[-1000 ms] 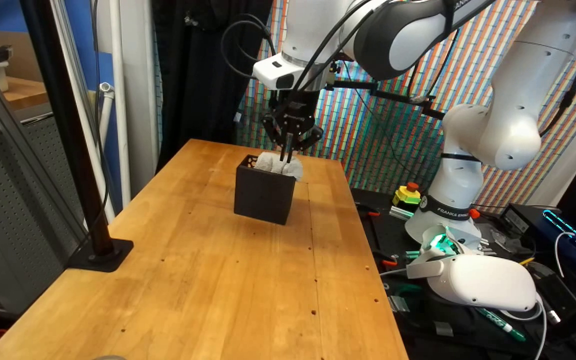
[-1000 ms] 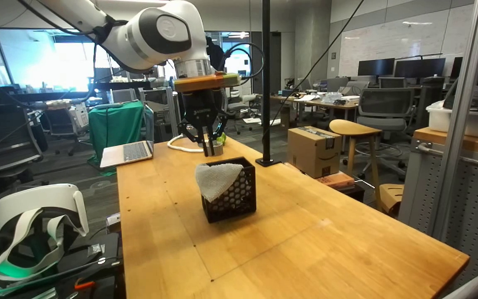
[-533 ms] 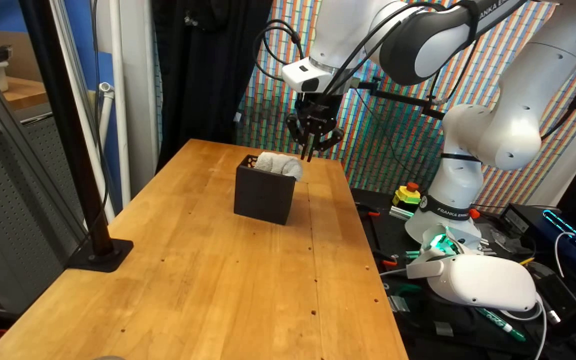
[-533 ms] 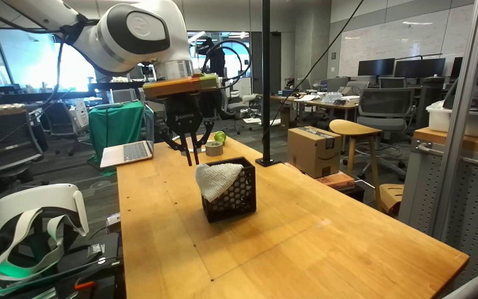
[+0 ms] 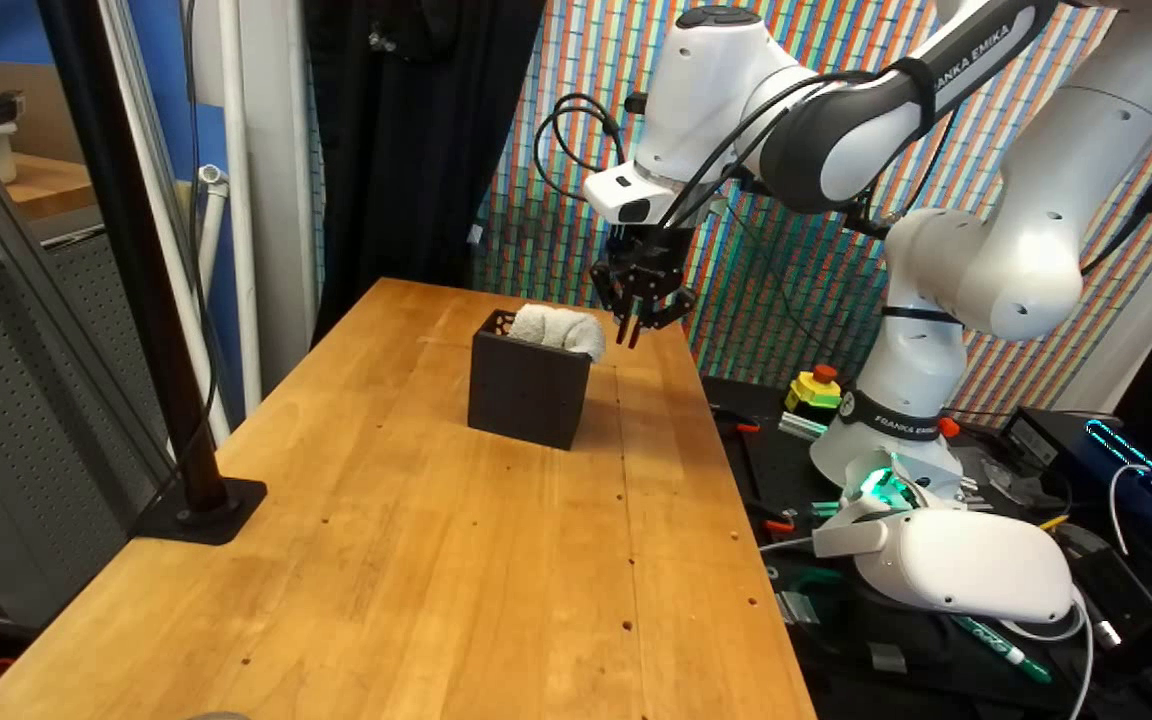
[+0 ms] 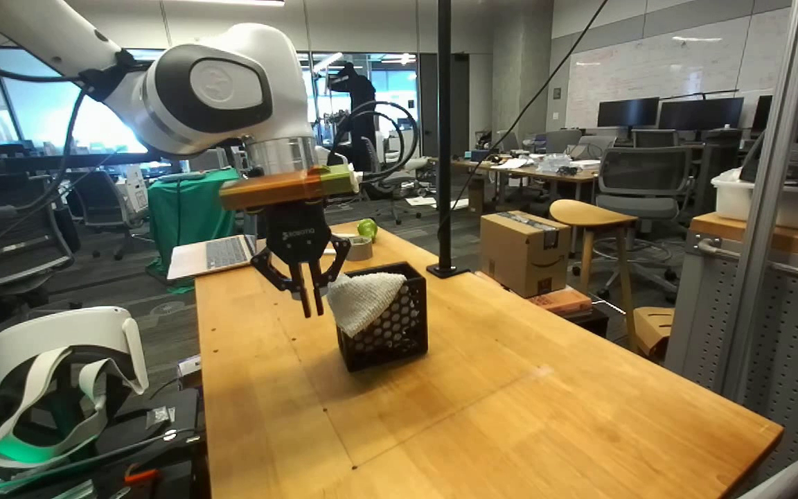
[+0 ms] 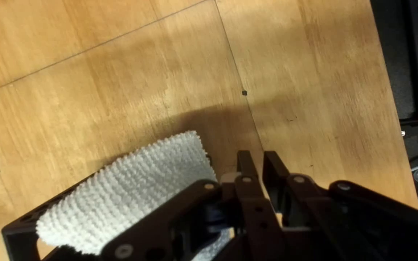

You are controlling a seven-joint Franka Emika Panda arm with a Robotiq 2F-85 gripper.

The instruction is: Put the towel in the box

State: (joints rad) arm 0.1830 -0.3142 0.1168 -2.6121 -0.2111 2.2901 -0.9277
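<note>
Arm [image 5: 1066, 150] upright at its base [image 5: 881, 460]; forearm [image 5: 966, 70] slopes down to the wrist [image 6: 219, 83]. End effector [image 6: 313, 313] hangs below it, pointing downward with slight tilt. Fingers [image 7: 246, 164] side by side, nearly together, narrow gap between.

In an exterior view I get strong glare through the window [image 6: 46, 114], with dark grey carpet [image 6: 170, 329] below and, across the room, a mesh-backed office chair [image 6: 641, 173] in front of a wide whiteboard [image 6: 669, 73]; a wooden stool [image 6: 591, 212] stands nearer. In an exterior view I have a black curtain [image 5: 406, 150] hanging beside a multicoloured striped wall [image 5: 536, 245].
</note>
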